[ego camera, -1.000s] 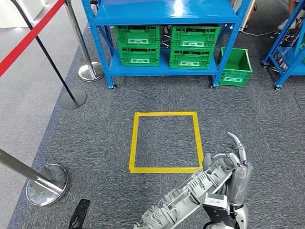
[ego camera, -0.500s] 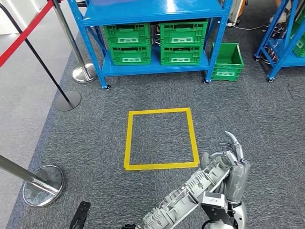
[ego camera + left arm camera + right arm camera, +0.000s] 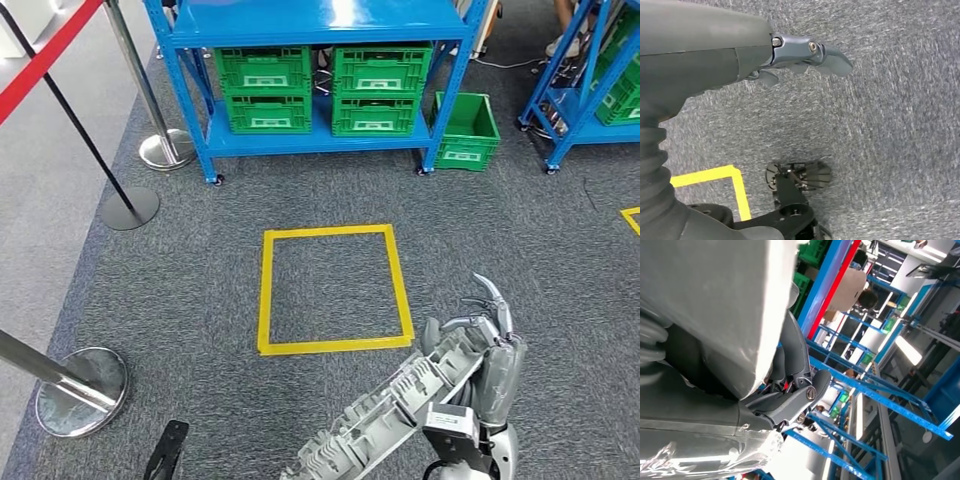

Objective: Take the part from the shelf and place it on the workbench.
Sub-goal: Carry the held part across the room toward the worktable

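My right hand (image 3: 494, 340) grips one end of a long pale grey ribbed part (image 3: 392, 405) low at the right of the head view. The part runs slanting down toward the picture's bottom edge, above the carpet. In the right wrist view the part (image 3: 734, 305) is a broad pale surface close to the camera, with my dark fingers (image 3: 791, 390) wrapped against it. My left hand (image 3: 802, 52) hangs over the grey carpet with its fingers stretched out and nothing in it.
Ahead stands a blue shelf (image 3: 317, 25) with green crates (image 3: 381, 85) on its low board, and a green crate (image 3: 464, 130) on the floor beside it. A yellow tape square (image 3: 332, 290) marks the carpet. Stanchions (image 3: 79, 385) with a red belt stand left; another blue rack (image 3: 589, 80) stands right.
The whole view has shifted: shelf and yellow square slid left in the picture, so the camera moved. My right hand keeps the same hold on the part.
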Robot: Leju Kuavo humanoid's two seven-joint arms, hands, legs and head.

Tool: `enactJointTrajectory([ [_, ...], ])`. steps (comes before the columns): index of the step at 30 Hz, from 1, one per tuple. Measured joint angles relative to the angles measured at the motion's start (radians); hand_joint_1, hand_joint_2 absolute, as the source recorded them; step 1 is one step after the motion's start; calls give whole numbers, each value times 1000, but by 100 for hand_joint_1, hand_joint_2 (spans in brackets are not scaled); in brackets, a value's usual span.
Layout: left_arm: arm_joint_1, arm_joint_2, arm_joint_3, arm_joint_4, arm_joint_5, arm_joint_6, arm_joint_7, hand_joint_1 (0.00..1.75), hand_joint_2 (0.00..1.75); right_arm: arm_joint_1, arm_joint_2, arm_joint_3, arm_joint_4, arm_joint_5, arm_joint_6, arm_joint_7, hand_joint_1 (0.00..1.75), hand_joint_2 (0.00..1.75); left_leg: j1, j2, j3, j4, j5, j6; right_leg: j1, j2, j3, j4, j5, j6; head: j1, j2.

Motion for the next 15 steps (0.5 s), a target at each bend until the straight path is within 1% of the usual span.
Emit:
enactJointTrajectory([
  [1,0,-1,0,0,0,0,0,0,175,0,0,0,0,0,0,0,175,175,-1,2,1,1,0,0,2,-3,32,-57,31,-3,0,0],
  [2,0,-1,0,0,1,-1,0,0,175,0,0,0,0,0,0,0,175,175,-1,3,1,2,0,-2,3,-10,72,-131,59,-6,0,0],
  [3,0,-2,0,0,2,-1,0,0,175,-1,0,0,0,0,0,-1,175,175,-3,4,1,5,-1,-5,5,-15,107,-196,81,-10,0,0],
  [4,0,-2,0,0,2,-1,0,0,175,-2,0,0,0,0,0,-1,175,175,-6,5,0,7,-1,-10,6,-19,130,-239,92,-16,-1,0],
  [5,0,-2,0,0,2,-1,0,0,175,-2,0,0,0,0,0,-2,175,175,-7,5,-2,7,1,-15,8,-20,138,-257,94,-21,-2,0],
  [7,0,-2,0,0,2,-1,0,0,175,-2,0,0,0,1,0,-3,175,175,-7,7,-3,5,5,-25,10,-13,135,-259,100,-33,-2,0],
  [8,0,-3,0,0,2,-1,0,0,175,-2,0,-1,0,1,0,-3,175,175,-6,7,-5,8,1,-30,9,-11,133,-260,103,-39,-2,0],
  [9,0,-3,0,0,2,-1,0,0,175,-2,-1,-1,-1,1,0,-4,175,175,-5,7,-13,24,-14,-36,7,-9,132,-261,106,-46,-4,0],
  [10,-1,-3,0,0,2,-1,0,0,175,-2,-1,-1,-1,1,0,-4,175,175,-4,5,-29,61,-41,-41,5,-8,131,-263,109,-51,-6,0],
  [11,-1,-3,0,0,2,-1,0,0,175,-3,-1,-1,-1,1,0,-4,175,175,-3,3,-54,119,-76,-46,4,-6,128,-263,111,-54,-8,0],
  [12,0,-3,0,0,2,-1,0,0,175,-3,-1,-1,-1,1,0,-5,175,175,-2,3,-86,190,-111,-49,4,-4,125,-263,112,-56,-10,0],
  [13,0,-4,0,0,2,-1,0,0,175,-2,-1,-1,0,1,0,-5,175,175,-1,3,-115,251,-135,-51,4,-2,123,-263,113,-56,-10,0],
  [14,1,-4,0,0,2,-1,0,0,175,-2,-1,-1,0,1,0,-5,175,175,0,3,-130,285,-141,-52,3,1,121,-263,114,-56,-10,0],
  [15,1,-4,0,0,2,-1,0,0,175,-1,-1,-1,0,1,0,-5,175,175,1,2,-126,282,-126,-53,3,5,120,-263,116,-55,-10,0],
])
